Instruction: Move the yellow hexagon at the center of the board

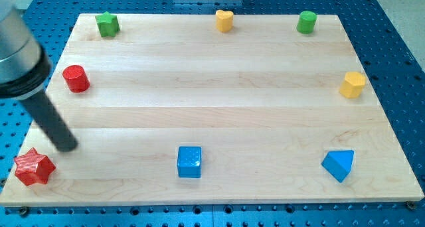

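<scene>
The yellow hexagon is seen near the board's right edge, well apart from my tip, which is placed at the view's lower left, just above the red star. No gripper is fitted; nothing is touched by the rod.

The board lay on a perforated table. Along the view's top edge sat the green star at left, the yellow heart in the middle and the green cylinder toward the right. The yellow hexagon sat at the view's right edge, well apart from the centre. The red cylinder stood at the left edge, the red star in the bottom-left corner. The tip rested just above and right of that star, apart from it. The blue cube lay bottom-middle, the blue triangle bottom-right.
</scene>
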{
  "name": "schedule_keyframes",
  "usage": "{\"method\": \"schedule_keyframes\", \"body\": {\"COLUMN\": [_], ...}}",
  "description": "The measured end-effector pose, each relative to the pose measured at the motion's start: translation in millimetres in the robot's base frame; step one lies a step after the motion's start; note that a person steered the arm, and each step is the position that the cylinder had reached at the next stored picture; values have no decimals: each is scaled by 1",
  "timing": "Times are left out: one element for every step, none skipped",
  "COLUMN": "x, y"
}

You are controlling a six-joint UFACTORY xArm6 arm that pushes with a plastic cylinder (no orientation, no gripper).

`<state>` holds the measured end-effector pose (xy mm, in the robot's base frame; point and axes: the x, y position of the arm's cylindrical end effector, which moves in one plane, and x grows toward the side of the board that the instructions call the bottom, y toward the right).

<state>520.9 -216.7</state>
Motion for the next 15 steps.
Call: {"method": "schedule_keyframes", "body": {"x": [-23, -22, -32, 11, 42, 51, 51, 45, 47, -2, -47, -34, -49, -99, -85], "y": [15, 103, 182, 273, 321, 323, 328, 342, 337, 337, 393, 462, 536, 550, 495]}}
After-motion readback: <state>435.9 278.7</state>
